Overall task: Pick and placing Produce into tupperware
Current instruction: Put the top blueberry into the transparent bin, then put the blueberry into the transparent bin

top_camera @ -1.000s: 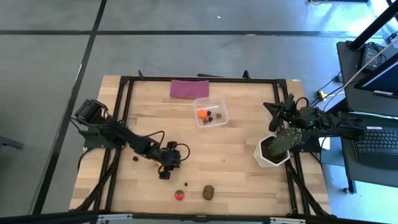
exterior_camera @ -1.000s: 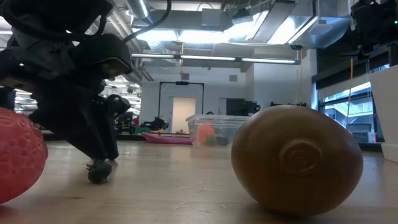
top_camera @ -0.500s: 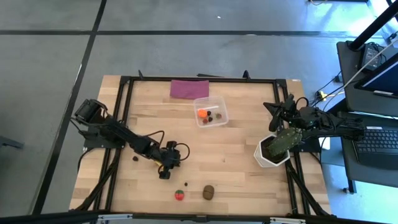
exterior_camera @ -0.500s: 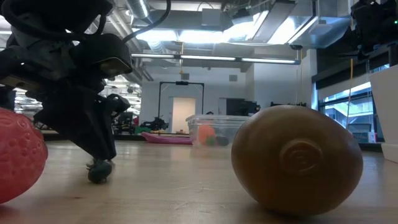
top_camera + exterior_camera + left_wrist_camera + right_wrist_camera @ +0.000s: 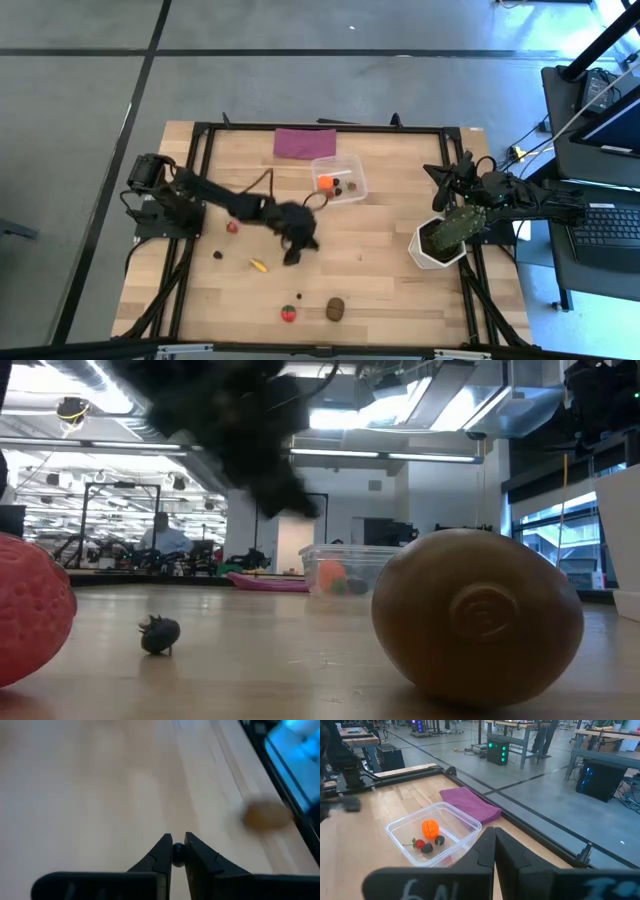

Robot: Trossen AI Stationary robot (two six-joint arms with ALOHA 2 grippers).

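My left gripper (image 5: 291, 257) hangs over the middle of the table, shut on a tiny dark bit of produce (image 5: 178, 856). It shows blurred in the low view (image 5: 285, 500). On the wood lie a red piece (image 5: 232, 227), a yellow banana (image 5: 258, 265), a dark bit (image 5: 218, 254), another dark bit (image 5: 160, 635), a strawberry (image 5: 289, 314) and a brown lump (image 5: 336, 309). The clear tupperware (image 5: 338, 180) at the far middle holds an orange ball (image 5: 430, 828) and small pieces. My right gripper (image 5: 494, 834) waits shut at the table's right edge. My left gripper pinches the tiny dark bit (image 5: 178, 850) between its two fingertips (image 5: 162, 851). The fingers slant down toward the table. The bit is lifted clear of the wood.
A purple cloth (image 5: 305, 141) lies flat at the far edge behind the tupperware. A white pot (image 5: 432, 250) with a green cactus-like plant (image 5: 458, 226) stands at the right. Bare wood lies between the tupperware and the produce near the front.
My left gripper has risen off the table and swung toward the right and far side, nearer the tupperware. The arm's move has uncovered the banana and the red piece. The dark bit near the strawberry has stayed on the wood.
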